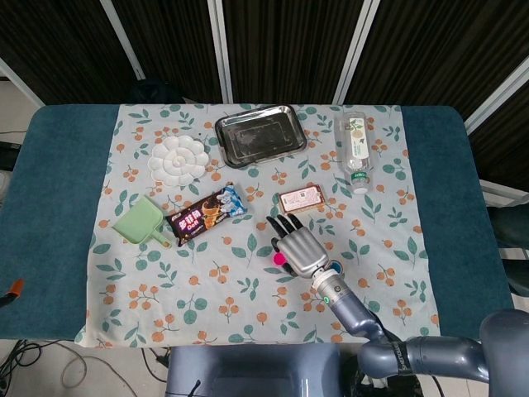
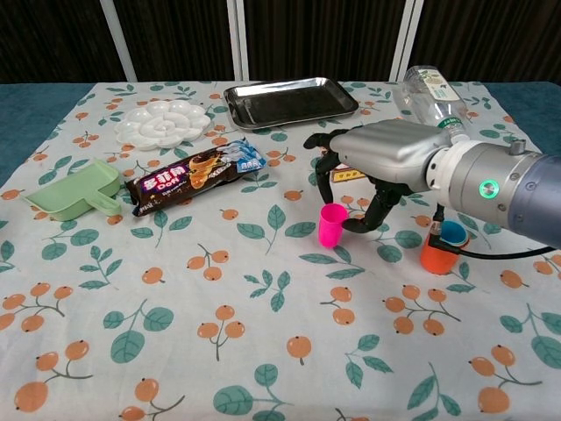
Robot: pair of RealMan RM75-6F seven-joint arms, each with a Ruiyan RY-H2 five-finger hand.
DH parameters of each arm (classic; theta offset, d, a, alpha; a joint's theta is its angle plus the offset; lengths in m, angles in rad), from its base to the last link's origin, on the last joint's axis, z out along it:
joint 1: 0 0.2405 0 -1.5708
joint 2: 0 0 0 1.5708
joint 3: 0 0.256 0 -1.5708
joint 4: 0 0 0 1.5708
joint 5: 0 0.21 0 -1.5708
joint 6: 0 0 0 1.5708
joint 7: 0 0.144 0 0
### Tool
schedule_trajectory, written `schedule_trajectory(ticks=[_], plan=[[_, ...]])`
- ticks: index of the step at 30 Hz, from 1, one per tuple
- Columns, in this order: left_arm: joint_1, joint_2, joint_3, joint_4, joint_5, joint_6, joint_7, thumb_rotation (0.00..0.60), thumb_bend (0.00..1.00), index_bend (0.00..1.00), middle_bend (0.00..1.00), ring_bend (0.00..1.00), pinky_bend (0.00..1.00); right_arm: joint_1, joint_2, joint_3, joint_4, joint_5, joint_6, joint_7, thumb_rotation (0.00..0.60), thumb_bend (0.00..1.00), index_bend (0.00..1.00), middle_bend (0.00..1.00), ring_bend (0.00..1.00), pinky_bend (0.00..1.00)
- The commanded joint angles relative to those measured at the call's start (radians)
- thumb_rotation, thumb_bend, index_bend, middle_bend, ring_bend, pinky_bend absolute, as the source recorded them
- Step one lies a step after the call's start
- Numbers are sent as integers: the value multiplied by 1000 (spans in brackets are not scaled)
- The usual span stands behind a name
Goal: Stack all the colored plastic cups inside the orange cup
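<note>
small pink plastic cup [image 2: 332, 224] lifted just off tabletop [image 2: 175, 298], between curled, spread fingers of right hand [image 2: 379, 162]; fingers in contact.

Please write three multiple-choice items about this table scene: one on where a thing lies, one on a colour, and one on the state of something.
1. Where is the small pink plastic cup?
A. on the steel tray
B. just above the floral cloth in the right hand
C. inside the orange cup

2. What colour is the cup nested in the orange plastic cup?
A. blue
B. green
C. pink

3. How does the clear plastic bottle lie?
A. upright
B. on its side
C. in the tray

Answers: 1 B, it is held just above the cloth by the fingers. 2 A, a blue rim shows. 3 B, it lies flat.
</note>
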Motion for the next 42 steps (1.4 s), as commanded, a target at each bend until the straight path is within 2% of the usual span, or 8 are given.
schedule_trajectory(ticks=[1, 11, 19, 31, 42], plan=[[0, 0, 0, 0, -1, 0, -1, 600, 210, 98, 64, 6, 0, -4, 33, 7, -39, 6, 2, 7, 600, 460, 544, 0, 49, 90], [2, 0, 1, -3, -1, 1, -1, 600, 210, 98, 64, 6, 0, -41, 239, -8, -233, 3, -24, 68, 600, 460, 552, 0, 50, 90], [3, 0, 2, -7, 2, 5, 1, 600, 210, 98, 64, 6, 0, -76, 359, -29, -280, -31, -17, 115, 600, 461, 552, 0, 49, 90], [3, -1, 2, -6, -3, 2, 4, 600, 209, 98, 64, 6, 0, -132, 440, -76, -278, -96, -15, 182, 600, 460, 552, 0, 49, 92], [2, -4, 5, -4, 4, 3, 12, 600, 210, 98, 65, 6, 0, -157, 443, -89, -270, -128, -10, 207, 600, 461, 552, 0, 49, 93]])
